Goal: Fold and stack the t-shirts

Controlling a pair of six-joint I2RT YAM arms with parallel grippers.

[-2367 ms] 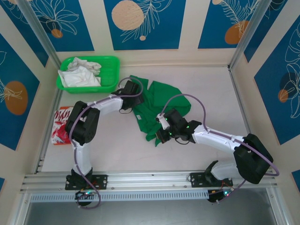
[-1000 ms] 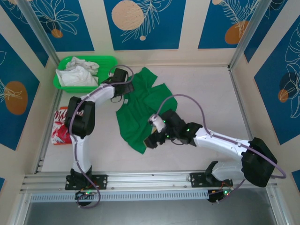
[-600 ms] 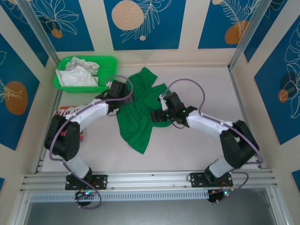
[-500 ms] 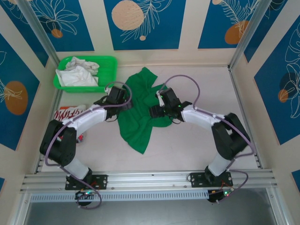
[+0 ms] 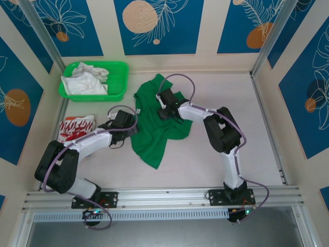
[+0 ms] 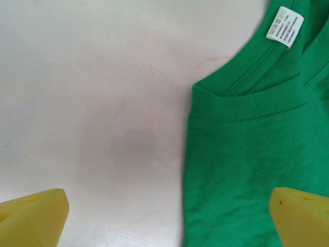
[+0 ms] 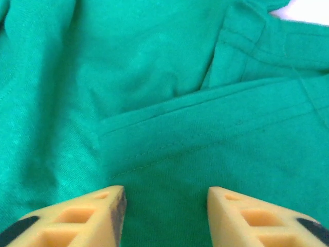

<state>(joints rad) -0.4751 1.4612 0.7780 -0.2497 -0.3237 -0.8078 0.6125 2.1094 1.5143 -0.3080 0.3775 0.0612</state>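
Green t-shirt lies rumpled mid-table. A white care label sits inside its neckline, print too small to read. Red t-shirt lies at the left edge, its white lettering illegible. Left gripper is spread wide, straddling the green shirt's edge. Right gripper stands part-open close over the green cloth.

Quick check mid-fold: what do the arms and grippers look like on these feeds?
The left arm and right arm match: white links, black joint housings, a looping purple-grey cable each. The left gripper has solid yellow wedge fingers; the right gripper has yellow fingers with moulded slots and black patches.
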